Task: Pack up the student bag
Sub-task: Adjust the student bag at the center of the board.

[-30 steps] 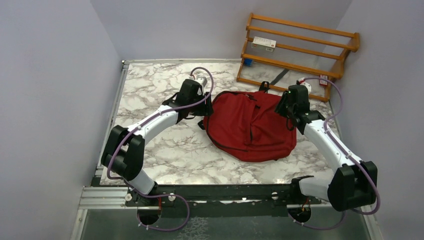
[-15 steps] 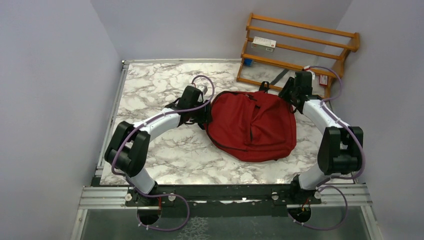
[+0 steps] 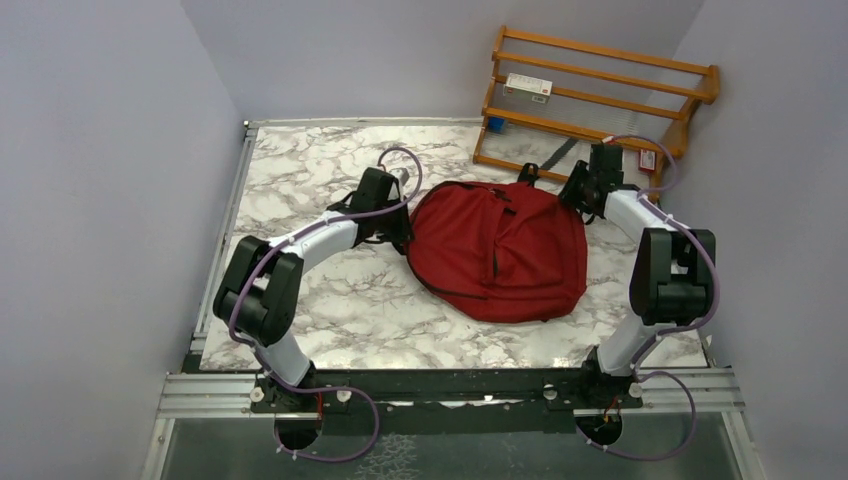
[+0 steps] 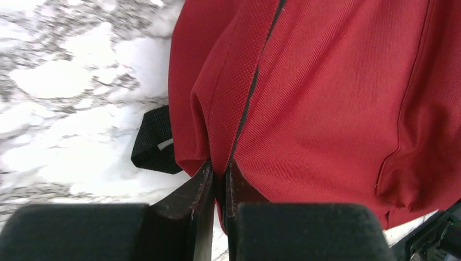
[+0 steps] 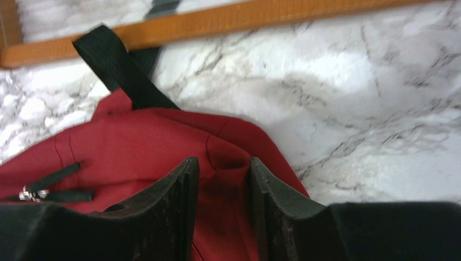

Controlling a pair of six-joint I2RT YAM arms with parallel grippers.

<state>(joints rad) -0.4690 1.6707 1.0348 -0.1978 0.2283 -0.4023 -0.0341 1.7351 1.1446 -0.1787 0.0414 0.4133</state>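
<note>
One student bag (image 3: 500, 250) lay between two grippers: one left gripper (image 4: 219, 171) and one right gripper (image 5: 224, 163). Beyond the right gripper stood one wooden rack (image 3: 600, 50) with one white box (image 3: 528, 86), one small blue item (image 3: 495, 124) and one small red-and-white item (image 3: 647, 158). Two black straps showed, one (image 4: 155, 147) beside the left gripper and one (image 5: 119, 68) ahead of the right. There was one marble table (image 3: 300, 170).

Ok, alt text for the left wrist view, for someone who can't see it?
The left fingers are pinched shut on a fold of a dark-red backpack that fills most of the frame. A black strap pokes out from under it onto the white marbled table at left.
</note>
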